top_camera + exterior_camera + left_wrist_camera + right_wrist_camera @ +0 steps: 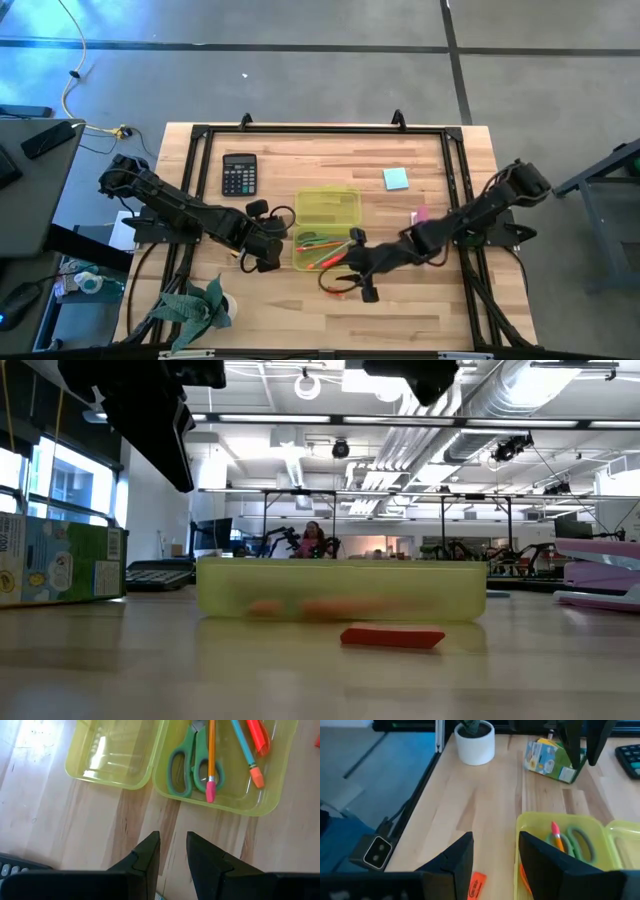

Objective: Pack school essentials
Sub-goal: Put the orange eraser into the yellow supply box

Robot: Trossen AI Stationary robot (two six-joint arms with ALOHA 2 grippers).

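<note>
Lying inside one half of the translucent yellow-green hinged plastic case [220,780], the green-handled scissors [187,767] rest beside an orange pencil with a pink eraser [211,760], a blue-green pencil with an orange eraser [247,752] and a red marker [257,735]; the other half of the case [112,750] shows nothing inside. In the high view the open case [325,228] sits near the middle of the wooden table [330,310]. A small red piece [476,885] lies on the wood just outside the case's wall, and the low view shows it in front of the case [392,637]. The blue sticky-note pad [396,179] lies well apart at about 2 o'clock from the case, with a small pink object [419,214] at about 3 o'clock. The left gripper [172,847] hovers above bare wood just at 9 o'clock of the case, its two dark fingers parted by a narrow gap and holding nothing. The right gripper [495,852] hangs at about 5 o'clock of the case, fingers spread apart and empty. A black calculator [239,174] sits at about 10 o'clock from the case, and a green-and-white carton [554,759] and a white pot with a green plant [475,740] stand toward 7 o'clock.
</note>
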